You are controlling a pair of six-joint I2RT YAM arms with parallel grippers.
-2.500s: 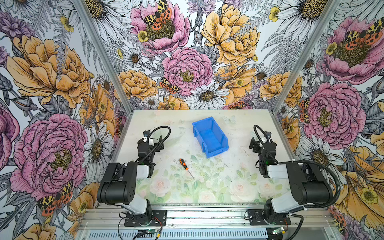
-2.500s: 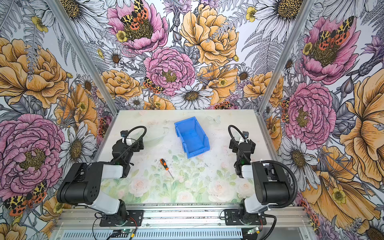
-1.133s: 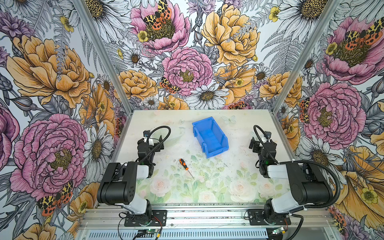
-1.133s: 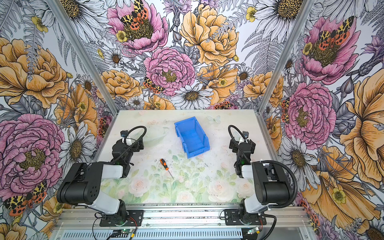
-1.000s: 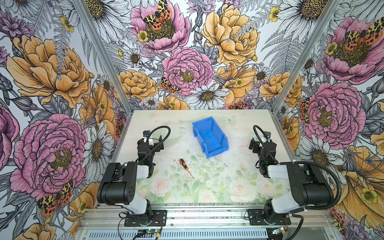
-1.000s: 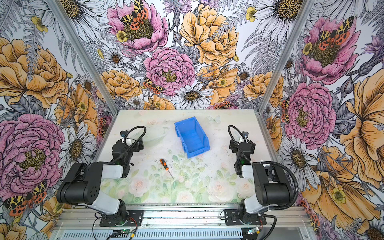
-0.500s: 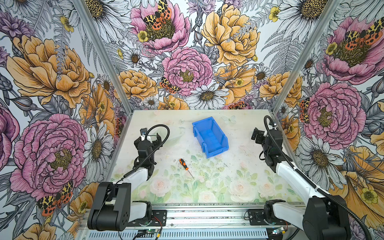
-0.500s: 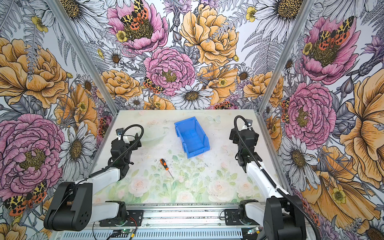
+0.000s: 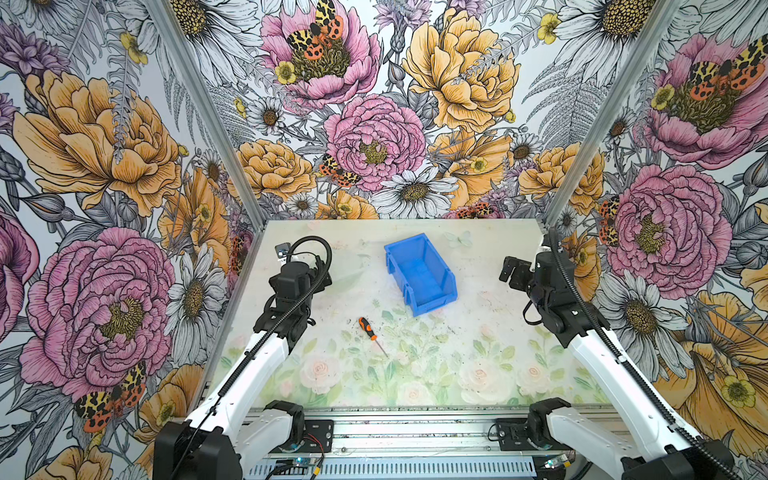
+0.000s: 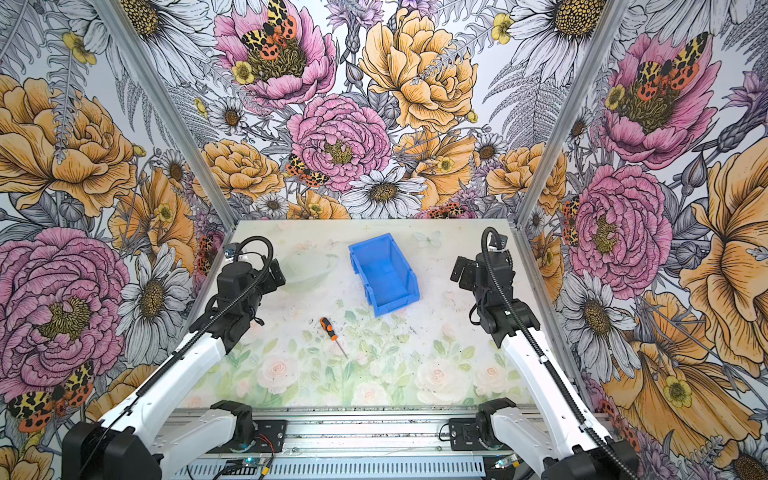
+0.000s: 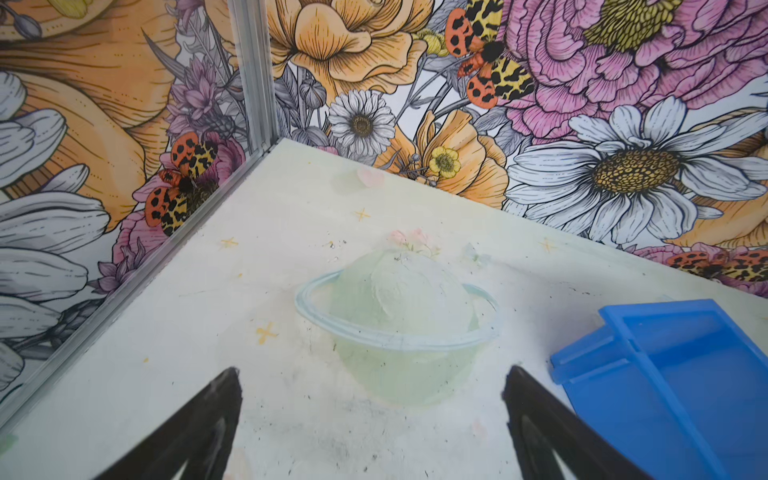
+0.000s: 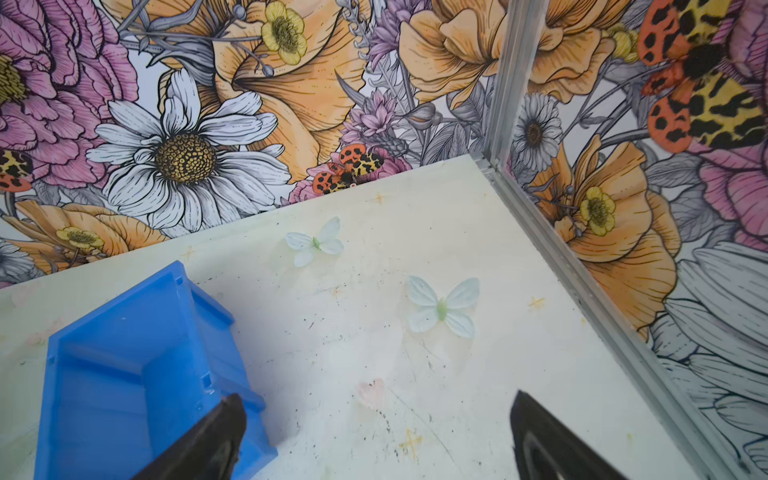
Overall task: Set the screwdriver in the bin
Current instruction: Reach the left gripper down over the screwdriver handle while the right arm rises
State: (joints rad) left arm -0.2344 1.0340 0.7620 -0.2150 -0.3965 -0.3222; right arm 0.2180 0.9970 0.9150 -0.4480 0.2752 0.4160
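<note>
The screwdriver [image 9: 366,324] [image 10: 327,323], with an orange-and-black handle and a thin shaft, lies flat on the table, in front of the bin and slightly to its left. The blue bin [image 9: 432,306] [image 10: 392,309] stands empty at the middle back, low lip toward the front. My left gripper [image 9: 323,272] [image 10: 277,275] hovers left of the bin, open and empty [image 11: 372,374]; the bin's corner [image 11: 582,370] shows beside one finger. My right gripper [image 9: 512,272] [image 10: 462,270] hovers right of the bin, open and empty [image 12: 378,400], with the bin's wall [image 12: 216,332] behind one finger. Neither wrist view shows the screwdriver.
Floral walls with aluminium corner posts [image 9: 582,166] close in the table at left, back and right. The table mat [image 9: 415,374] carries only flat prints: roses, a faint planet [image 11: 399,316] and butterflies [image 12: 441,307]. A metal rail [image 9: 395,436] runs along the front edge.
Both arms have unfolded from their low rest pose, lifting the grippers and carrying them toward the back on either side of the bin. The screwdriver and bin have not moved.
</note>
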